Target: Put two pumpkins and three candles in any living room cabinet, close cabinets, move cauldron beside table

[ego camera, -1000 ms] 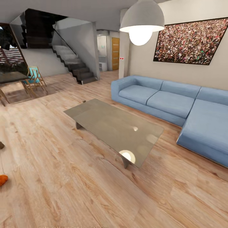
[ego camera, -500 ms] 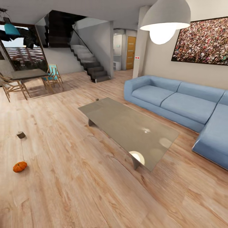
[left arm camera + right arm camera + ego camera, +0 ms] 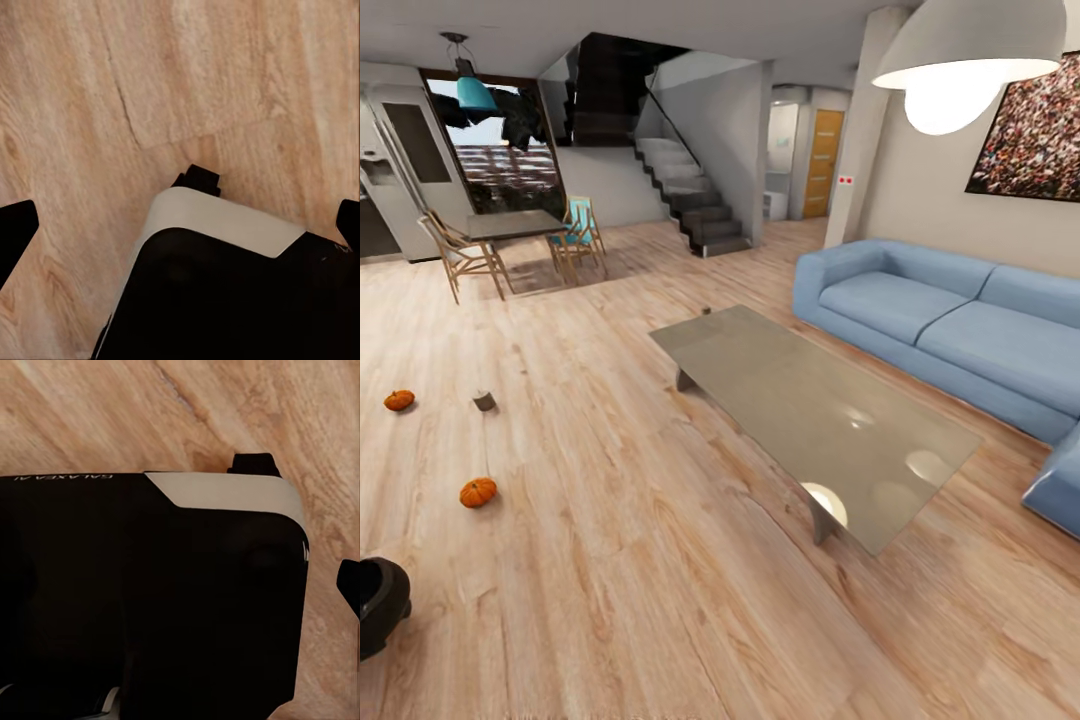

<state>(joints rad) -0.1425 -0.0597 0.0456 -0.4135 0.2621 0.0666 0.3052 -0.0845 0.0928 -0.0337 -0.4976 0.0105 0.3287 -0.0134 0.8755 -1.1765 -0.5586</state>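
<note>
On the living-room wood floor, two pumpkins (image 3: 477, 492) (image 3: 399, 400), a candle (image 3: 484, 401) and the cauldron (image 3: 380, 604) lie far from both spread-open grippers (image 3: 180, 225) (image 3: 330, 585), so drive close before reaching.

Pale wood floor (image 3: 660, 560), two pumpkins at left, near (image 3: 478, 492) and far (image 3: 399, 400), candle (image 3: 484, 401) between, cauldron (image 3: 380, 603) near left, grey coffee table (image 3: 810, 415) at centre, sofa (image 3: 950, 335) right.

On the floor (image 3: 660, 560), the table (image 3: 810, 420) stands centre with the sofa (image 3: 950, 330) to its right; left of it lie two pumpkins (image 3: 478, 492), a candle (image 3: 484, 401) between them, the cauldron (image 3: 380, 603) nearest
</note>
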